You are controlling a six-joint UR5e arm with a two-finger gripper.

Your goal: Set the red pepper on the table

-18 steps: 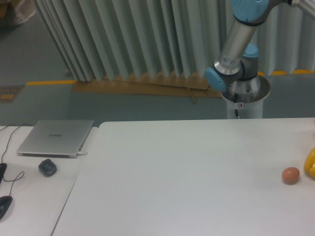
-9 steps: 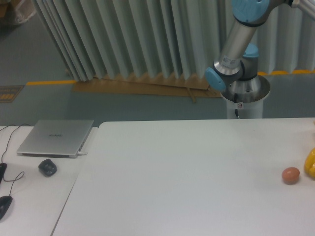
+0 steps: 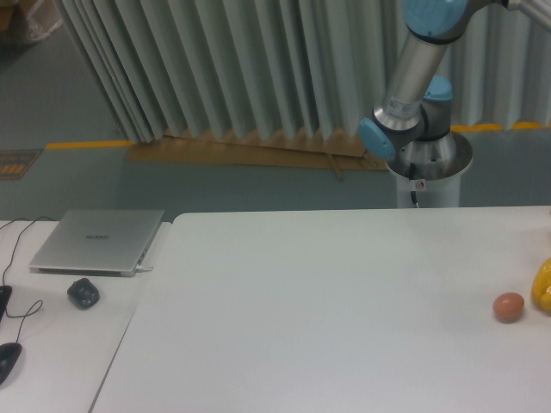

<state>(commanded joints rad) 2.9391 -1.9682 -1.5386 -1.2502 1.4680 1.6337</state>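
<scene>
Red pepper not in view, gripper neither, so can't tell jaw state. Table [image 3: 327, 292] carries an orange-pink ball [image 3: 509, 306] near its right edge, w/ a yellow object [image 3: 543, 286], possibly fruit, just beside it. Arm [image 3: 413, 77] rises behind.

Egg-like ball [image 3: 509, 306] on the table [image 3: 327, 310] near its right edge, laptop [image 3: 97, 242] far left.
</scene>
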